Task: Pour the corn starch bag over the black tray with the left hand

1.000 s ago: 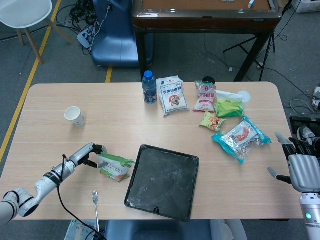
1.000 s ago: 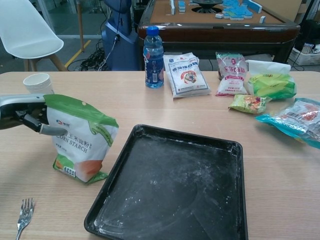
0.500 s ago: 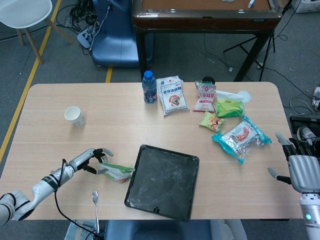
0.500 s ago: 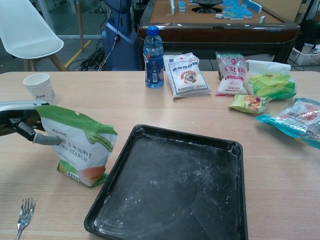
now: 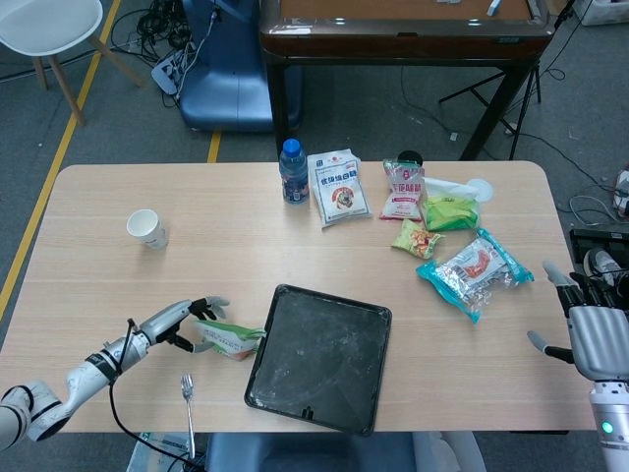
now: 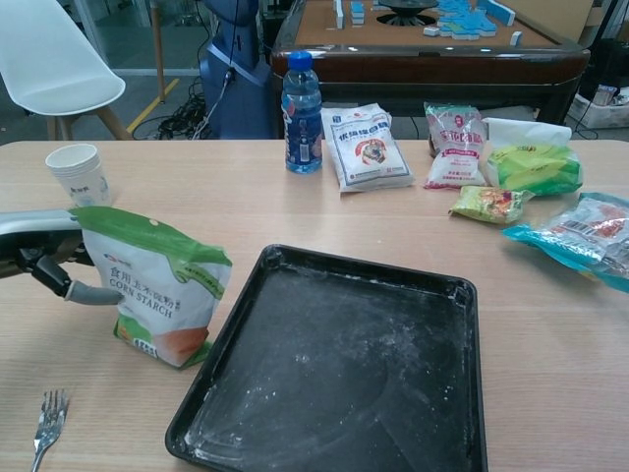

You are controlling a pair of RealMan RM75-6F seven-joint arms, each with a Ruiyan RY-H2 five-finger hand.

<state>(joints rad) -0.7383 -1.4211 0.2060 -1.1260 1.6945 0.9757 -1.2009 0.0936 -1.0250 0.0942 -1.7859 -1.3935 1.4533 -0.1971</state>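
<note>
Left hand (image 6: 44, 258) low near desk's (image 5: 236, 236) front-left edge, fingers (image 6: 90, 294) clamped on upright green-and-white plastic bag (image 6: 157, 292) printed "CORN STARCH".

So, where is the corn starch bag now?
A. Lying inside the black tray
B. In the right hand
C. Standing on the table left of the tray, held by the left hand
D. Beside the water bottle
C: the corn starch bag stands on the table beside the black tray, gripped by the left hand.

This looks like a robotics lab or workshop. Yellow floor tape (image 5: 61, 147) runs along grey flooring at the left of the head view, loose cables (image 5: 162, 29) tangle at the top, and a mahjong table (image 6: 432, 34) stands behind the wooden surface (image 5: 226, 251).
</note>
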